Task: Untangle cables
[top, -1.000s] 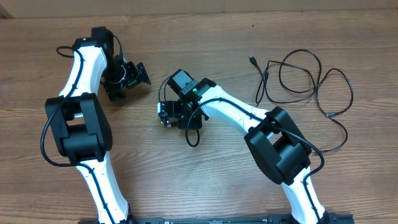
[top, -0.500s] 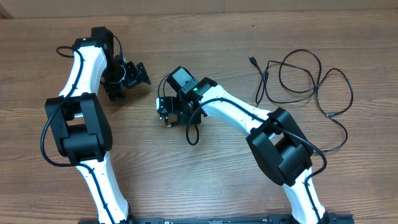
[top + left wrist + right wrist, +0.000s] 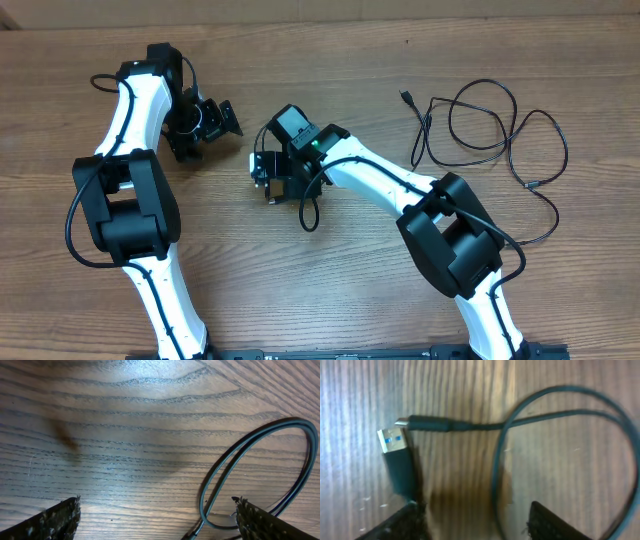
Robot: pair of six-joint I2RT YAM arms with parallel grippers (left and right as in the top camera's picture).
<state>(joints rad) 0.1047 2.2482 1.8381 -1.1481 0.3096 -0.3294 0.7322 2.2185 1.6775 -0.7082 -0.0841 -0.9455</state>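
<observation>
One cable lies under the right gripper [image 3: 475,516] near the middle of the overhead view, where a small bend [image 3: 303,216] of it shows at the upper left of the black head. In the right wrist view its flat plug with a blue insert [image 3: 395,455] is seen at the left of the frame, its rear end just at the finger [image 3: 402,522] in the lower left corner. A slimmer plug with a silvery tip [image 3: 426,424] lies just above it, and the cord [image 3: 496,467] curves away in a wide loop to the right. The jaws are held partly apart, and nothing is clamped between them. The other cables [image 3: 480,83] are spread in loose loops at the upper right of the overhead view, with one end reaching the right arm. The left gripper [image 3: 208,128] is seen at the upper left with its jaws fully apart and nothing held. A doubled loop of dark cord [image 3: 220,467] is seen at the lower right of the left wrist view; which cord it is cannot be told. Everything rests on a wooden table [image 3: 330,300].
</observation>
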